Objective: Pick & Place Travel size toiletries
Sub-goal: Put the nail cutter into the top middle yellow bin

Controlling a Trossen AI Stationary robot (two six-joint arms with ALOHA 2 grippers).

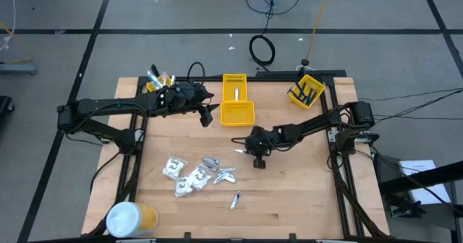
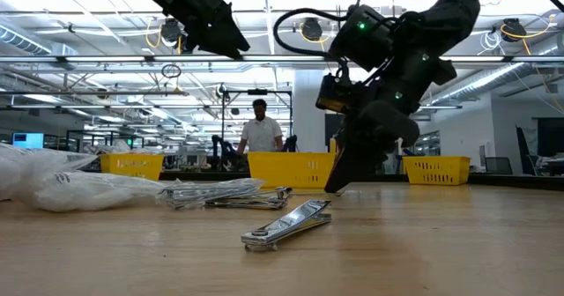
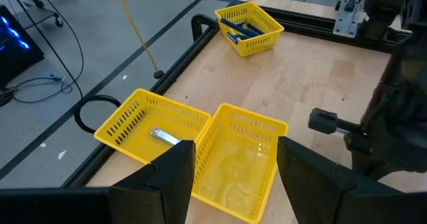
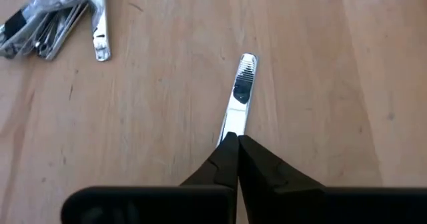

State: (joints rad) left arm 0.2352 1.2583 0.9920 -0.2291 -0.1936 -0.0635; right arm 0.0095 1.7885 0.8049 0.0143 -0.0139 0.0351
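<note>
My right gripper [image 1: 246,147] [image 4: 233,144] is down at the table's middle, shut on a small flat silvery item [image 4: 240,94] [image 1: 238,150]; its tip reaches the tabletop in the low view [image 2: 337,186]. My left gripper [image 1: 210,105] [image 3: 237,177] hangs open and empty in the air just left of the two middle yellow bins [image 1: 237,113]. One of those bins holds a silvery item [image 3: 163,136]. White crinkly packets [image 1: 182,172] and more silvery items [image 1: 219,173] lie in a heap on the near left of the table. A single silvery item [image 1: 235,199] [image 2: 286,225] lies closer to the near edge. My right gripper pinches the silvery item by its near end [image 4: 230,127], only at the fingertips. The fingers slant down from the table's right and lie along the item. The rest of it points away from the fingers, low over the wood; whether it rests on the table I cannot tell.
A yellow bin with dark blue razors [image 1: 307,91] [image 3: 248,27] stands at the far right corner, and another yellow bin [image 1: 159,80] at the far left. A large white-and-yellow cylinder [image 1: 130,218] lies at the near left corner. A person [image 2: 261,129] stands in the room behind.
</note>
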